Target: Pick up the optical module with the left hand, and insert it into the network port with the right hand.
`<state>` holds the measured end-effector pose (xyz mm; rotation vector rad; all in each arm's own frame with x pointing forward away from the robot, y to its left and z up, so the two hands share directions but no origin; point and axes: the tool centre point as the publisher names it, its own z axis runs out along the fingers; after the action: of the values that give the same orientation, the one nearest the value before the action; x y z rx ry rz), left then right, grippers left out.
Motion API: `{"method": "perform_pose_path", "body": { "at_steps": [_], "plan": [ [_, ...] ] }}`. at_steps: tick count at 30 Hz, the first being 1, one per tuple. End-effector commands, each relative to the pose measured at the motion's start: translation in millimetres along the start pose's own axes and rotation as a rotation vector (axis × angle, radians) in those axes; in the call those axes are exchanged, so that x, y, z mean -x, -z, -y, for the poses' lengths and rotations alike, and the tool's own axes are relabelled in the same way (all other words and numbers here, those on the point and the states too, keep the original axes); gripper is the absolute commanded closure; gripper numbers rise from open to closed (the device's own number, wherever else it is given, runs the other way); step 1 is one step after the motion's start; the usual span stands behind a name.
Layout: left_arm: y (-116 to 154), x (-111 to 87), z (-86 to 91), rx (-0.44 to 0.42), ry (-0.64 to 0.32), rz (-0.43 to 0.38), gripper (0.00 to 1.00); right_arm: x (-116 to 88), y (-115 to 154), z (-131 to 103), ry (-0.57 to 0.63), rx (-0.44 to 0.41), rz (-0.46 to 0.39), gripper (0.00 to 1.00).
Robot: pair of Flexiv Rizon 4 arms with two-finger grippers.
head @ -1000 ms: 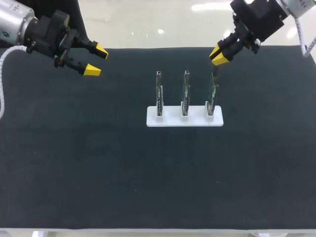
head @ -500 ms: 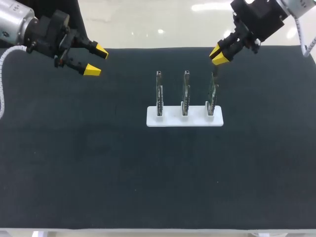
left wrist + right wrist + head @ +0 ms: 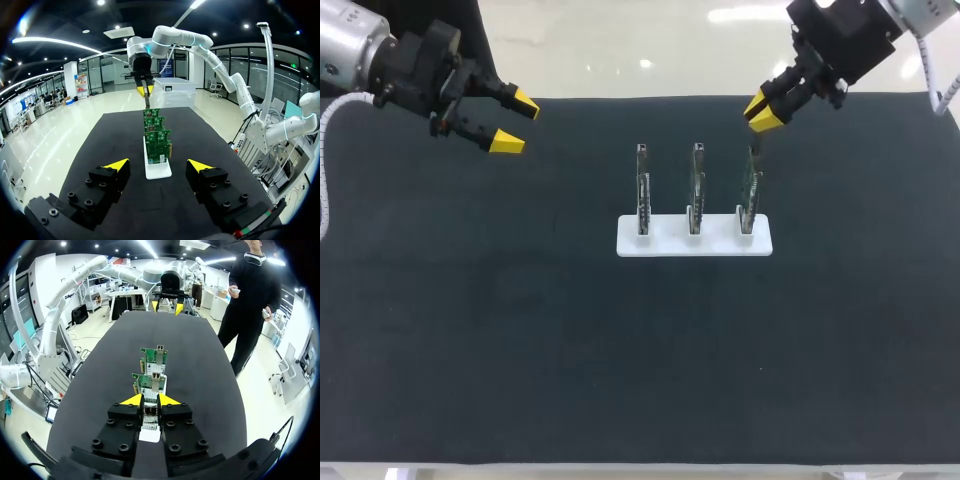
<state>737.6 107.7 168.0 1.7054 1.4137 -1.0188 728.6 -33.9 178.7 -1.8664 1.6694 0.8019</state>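
Note:
A white stand [image 3: 693, 240] at mid-table holds three upright green network cards [image 3: 643, 190] [image 3: 695, 188] [image 3: 750, 190]. My right gripper [image 3: 760, 112] hangs just above the rightmost card's far top corner, shut on a slim dark optical module [image 3: 756, 148] that points down at that card. In the right wrist view the module [image 3: 150, 412] sits between the narrow-set fingers [image 3: 132, 400], with the other two cards [image 3: 147, 382] [image 3: 154, 357] ahead. My left gripper [image 3: 515, 122] is open and empty at the far left; in its own view the gripper [image 3: 158, 165] faces the card row [image 3: 157, 142].
Dark matting [image 3: 520, 330] covers the table all around the stand. A white cable [image 3: 325, 190] runs along the left edge beside my left arm.

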Motion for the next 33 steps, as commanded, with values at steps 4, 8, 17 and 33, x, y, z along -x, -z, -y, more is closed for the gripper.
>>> {"method": "perform_pose_path", "body": {
  "at_steps": [4, 8, 17, 33],
  "plan": [
    [0.2, 0.1, -1.1, -0.003, 0.0, -0.003, 0.0, -5.6, -5.8, 1.0, 0.004, -0.004, 0.002, 1.0],
    [0.2, 0.1, -1.1, -0.003, 0.0, -0.003, 0.0, -4.1, -3.5, 0.7, 0.001, 0.0, -0.002, 1.0],
    [0.2, 0.1, -1.1, -0.003, 0.0, -0.003, 0.0, -4.2, -2.8, 1.5, 0.003, 0.002, -0.004, 1.0],
    [0.2, 0.1, -1.1, -0.003, 0.0, -0.003, 0.0, -1.5, 0.1, 3.3, 0.001, 0.008, -0.01, 1.0]
  ]
}}
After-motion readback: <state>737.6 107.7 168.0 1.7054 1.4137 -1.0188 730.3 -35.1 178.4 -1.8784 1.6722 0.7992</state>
